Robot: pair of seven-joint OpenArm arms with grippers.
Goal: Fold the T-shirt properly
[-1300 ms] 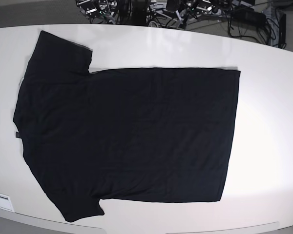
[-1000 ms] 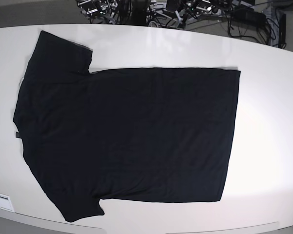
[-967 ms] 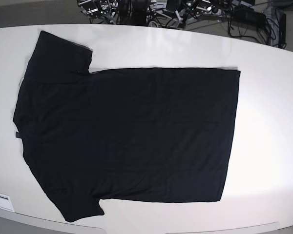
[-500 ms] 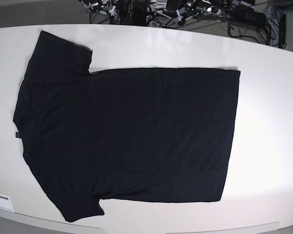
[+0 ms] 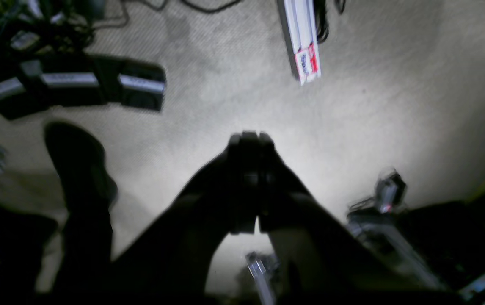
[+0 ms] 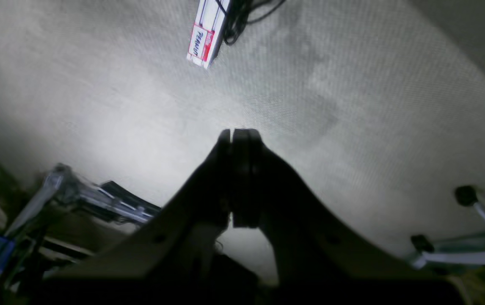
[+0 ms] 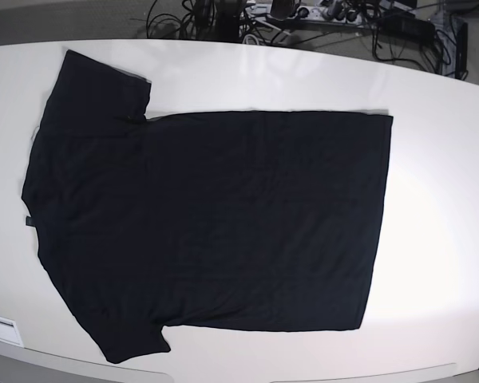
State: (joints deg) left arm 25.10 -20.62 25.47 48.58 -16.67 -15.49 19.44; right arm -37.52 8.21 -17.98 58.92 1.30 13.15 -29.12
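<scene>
Carpet fills the left wrist view, dim and blurred. The left gripper (image 5: 251, 142) hangs over the floor with its jaws pressed together and nothing between them. A white strip with a red label (image 5: 304, 42) lies on the carpet ahead, and dark gear sits at the far left, too blurred to name. No cloth shows here.

Much the same comes from the right wrist view: the right gripper (image 6: 239, 137) is closed and empty above pale carpet, with a white and red labelled strip (image 6: 206, 31) beyond it and what may be a metal stand leg (image 6: 479, 212) low on the right.

Seen from the base view, the T-shirt (image 7: 215, 223) lies spread flat on the white table (image 7: 439, 199), plain black side up. Its collar and sleeves are toward the left of the view and its straight hem toward the right. Neither arm appears over the table.

Folding has not begun, so the step in hand is likely the first reach. To do it well, both grippers should open before they come down. Each should pinch a single edge point, one at the shoulder end and one at the hem on the same long side. Lifting the two together keeps the fold line straight. The cloth is limp and will drag, so a low, even carry across should avoid wrinkles.
</scene>
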